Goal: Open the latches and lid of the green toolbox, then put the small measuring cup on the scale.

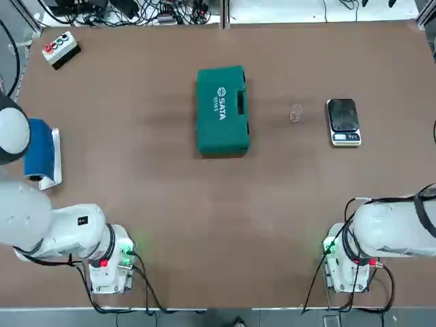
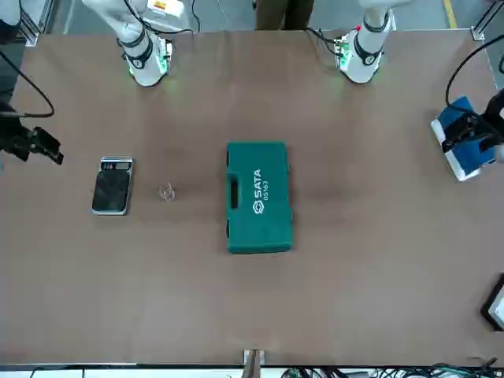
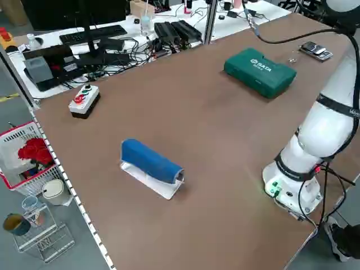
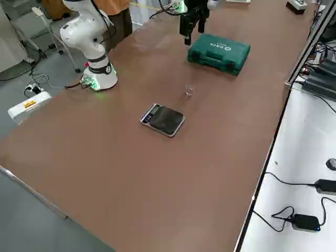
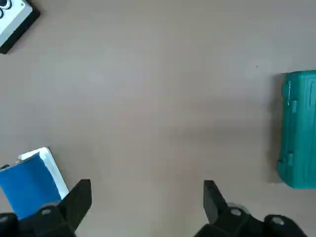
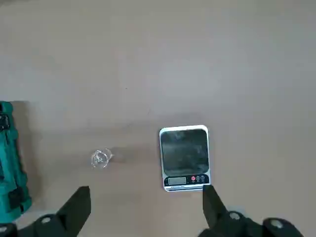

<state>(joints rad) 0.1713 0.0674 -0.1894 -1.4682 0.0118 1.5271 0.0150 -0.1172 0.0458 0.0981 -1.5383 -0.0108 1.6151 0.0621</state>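
The small measuring cup (image 1: 296, 113) was the hardest thing to spot: clear, nearly see-through, just a faint glint on the brown counter (image 1: 170, 218). It stood upright betw. the green toolbox (image 1: 222, 110) and the scale (image 1: 343, 121), apart from both. The toolbox lay flat and shut, lid (image 2: 264, 197) up w/ white SATA lettering, matte moulded plastic, rounded corners. The dark handle slot faced the cup side; the latches (image 6: 11, 158) showed only as small dark clasps along that edge, too small to say how they sat. In the right wrist view the box was cut off at the edge. The scale was a glossy black slab w/ a pale display strip at the short end nearer the robot.

Both arms sat back at the near edge. Left gripper (image 5: 147, 205) hung over bare counter, jaws spread wide, nothing betw. them. Right gripper (image 6: 146, 207) likewise spread and empty, above the counter just short of cup and scale.

A blue roll on a white base (image 3: 151, 166) lay at the robot's left; a grey button box (image 1: 60, 48) sat at the far-left corner.
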